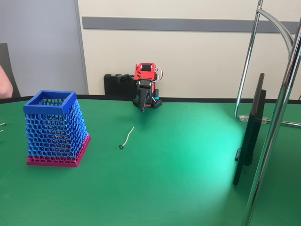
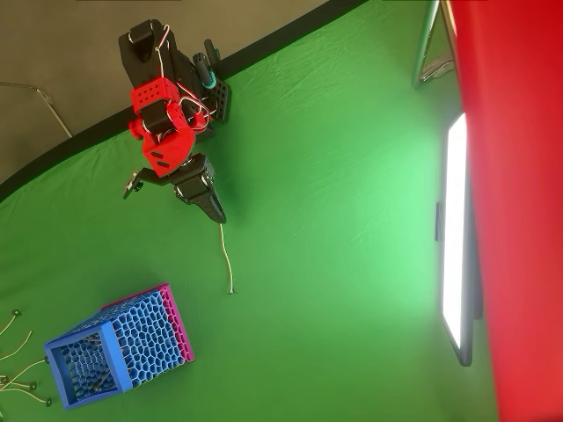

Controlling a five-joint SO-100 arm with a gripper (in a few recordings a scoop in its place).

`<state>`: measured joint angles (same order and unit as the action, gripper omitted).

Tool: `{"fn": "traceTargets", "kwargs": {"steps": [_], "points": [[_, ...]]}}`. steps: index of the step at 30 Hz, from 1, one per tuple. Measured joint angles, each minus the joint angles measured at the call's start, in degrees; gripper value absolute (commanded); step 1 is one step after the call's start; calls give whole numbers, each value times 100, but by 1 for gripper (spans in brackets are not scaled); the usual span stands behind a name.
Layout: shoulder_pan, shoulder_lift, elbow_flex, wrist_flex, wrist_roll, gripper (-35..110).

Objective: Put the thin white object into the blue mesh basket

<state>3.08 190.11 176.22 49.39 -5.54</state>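
Observation:
The thin white object lies flat on the green table, a slender curved stick with a small dark tip at its near end. The blue mesh basket stands upright at the left, with a solid blue rim and magenta base. My gripper hangs from the red and black arm at the back of the table, pointing down, just behind the stick's far end. Its black fingers look closed together with nothing between them.
A dark monitor on a stand and chrome tubes stand at the right. Several more thin sticks lie on the table past the basket. A person's arm shows at the left edge.

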Motion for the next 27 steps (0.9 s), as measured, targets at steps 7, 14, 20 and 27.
{"fn": "traceTargets", "kwargs": {"steps": [7, 14, 20, 27], "points": [[-44, 0, 0, 70, 0, 1], [-44, 0, 0, 70, -18, 1], [-44, 0, 0, 70, -18, 1], [-44, 0, 0, 70, -18, 1]]}}
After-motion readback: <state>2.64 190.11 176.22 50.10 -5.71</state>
